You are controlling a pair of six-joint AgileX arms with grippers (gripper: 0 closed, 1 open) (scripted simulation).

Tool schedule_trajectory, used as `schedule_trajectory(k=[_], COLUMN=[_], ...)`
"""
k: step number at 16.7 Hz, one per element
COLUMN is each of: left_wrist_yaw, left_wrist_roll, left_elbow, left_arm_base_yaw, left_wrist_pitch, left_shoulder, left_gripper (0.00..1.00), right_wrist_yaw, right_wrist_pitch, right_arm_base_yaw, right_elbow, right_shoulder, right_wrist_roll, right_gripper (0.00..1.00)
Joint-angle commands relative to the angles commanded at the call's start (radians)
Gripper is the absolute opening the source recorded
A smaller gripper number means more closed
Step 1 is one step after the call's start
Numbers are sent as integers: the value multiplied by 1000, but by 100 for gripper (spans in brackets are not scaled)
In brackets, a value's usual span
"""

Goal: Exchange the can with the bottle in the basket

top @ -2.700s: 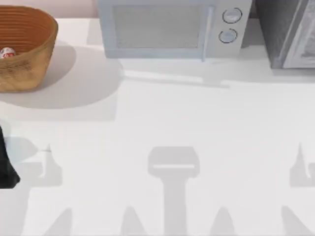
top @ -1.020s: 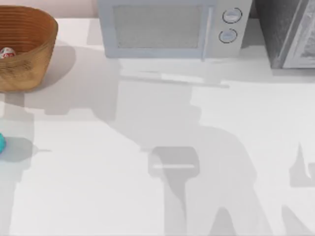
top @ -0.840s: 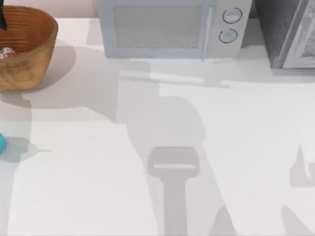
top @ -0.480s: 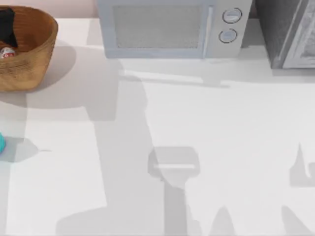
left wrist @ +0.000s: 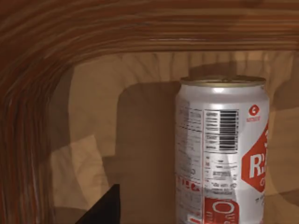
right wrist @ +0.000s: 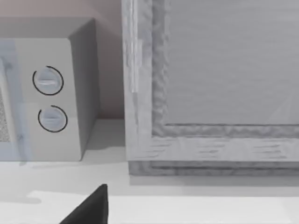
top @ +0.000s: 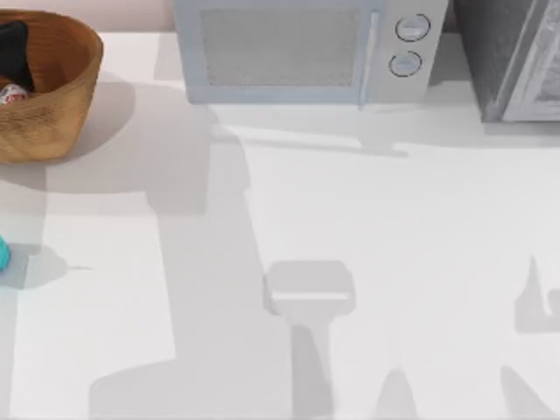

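Note:
The orange-brown wicker basket (top: 61, 96) stands at the table's far left corner. Inside it the white can (top: 10, 92) with a red label lies on its side, and in the left wrist view the can (left wrist: 222, 149) lies close below on the basket's floor. My left gripper (top: 13, 52) is a dark shape down inside the basket, just behind the can and beside it, not around it. The turquoise bottle (top: 2, 254) lies on the table at the left edge, in front of the basket. My right gripper (right wrist: 88, 210) is parked facing the microwave and cabinet.
A white microwave (top: 297, 52) stands along the back, its knobs (right wrist: 49, 100) in the right wrist view. A grey cabinet (top: 512, 57) fills the back right corner. Bare white table (top: 350, 219) stretches across the middle and front.
My left arm left the table's left edge, where the bottle now lies, then came into the basket and moved down towards the can. Its shadow swept left across the table.

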Motion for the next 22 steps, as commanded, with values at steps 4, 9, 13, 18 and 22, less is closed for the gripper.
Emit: schedule_trajectory(k=[4,9,13,18,22], left_wrist_yaw=[-2,-4,-4,-4,-4], left_wrist_roll=[-11,-27,-32,-32,-32], left_elbow=[-54,-181,-219,-219,-219], left_arm_base_yaw=[-2,-17,-22,-22,-22], left_wrist_pitch=[50,187,227,227,227], left_shoulder=[6,10,12,12,12], left_gripper=[100,100,100,77,47], right_wrist_yaw=[0,0,0,0,0], right_wrist_pitch=[0,0,0,0,0], right_arm_base_yaw=[0,0,0,0,0], right_elbow=[0,0,0,0,0], right_shoulder=[0,0,0,0,0], right_wrist_roll=[0,0,0,0,0], right_gripper=[100,100,100,100,100])
